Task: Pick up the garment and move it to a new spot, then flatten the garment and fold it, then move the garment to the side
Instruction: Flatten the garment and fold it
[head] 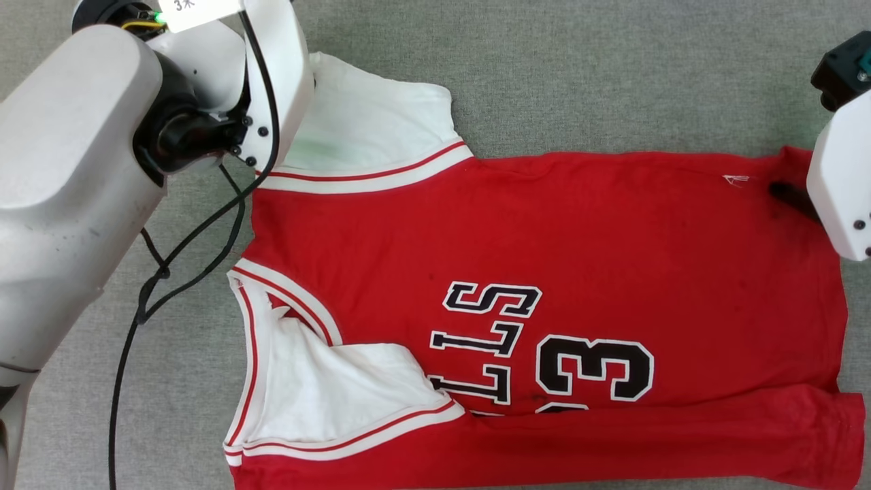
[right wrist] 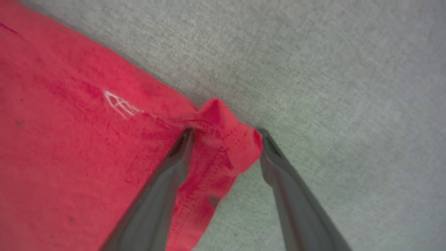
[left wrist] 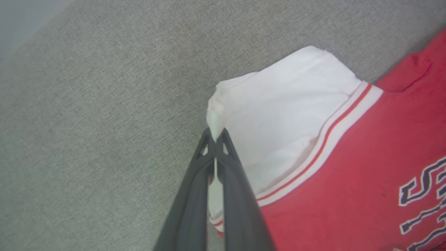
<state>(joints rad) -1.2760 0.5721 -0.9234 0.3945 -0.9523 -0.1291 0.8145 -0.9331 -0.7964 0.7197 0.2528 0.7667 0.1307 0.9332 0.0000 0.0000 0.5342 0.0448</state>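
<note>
Pale, smooth forearm casing (head: 61, 190) trailing a black cable (head: 190, 238) is seen closest, at the left of the head view. Beyond it the garment (head: 544, 238), a red knit jersey with a white inside, striped trim and black white-edged lettering, is laid out on a grey, finely woven surface (head: 612, 68). An edge of the white fabric (left wrist: 278, 115) is pinched between the closed fingers of the left gripper (left wrist: 216, 134). The right gripper (right wrist: 224, 134) is held wide, straddling a bunched, stitched hem corner (right wrist: 226, 153).
</note>
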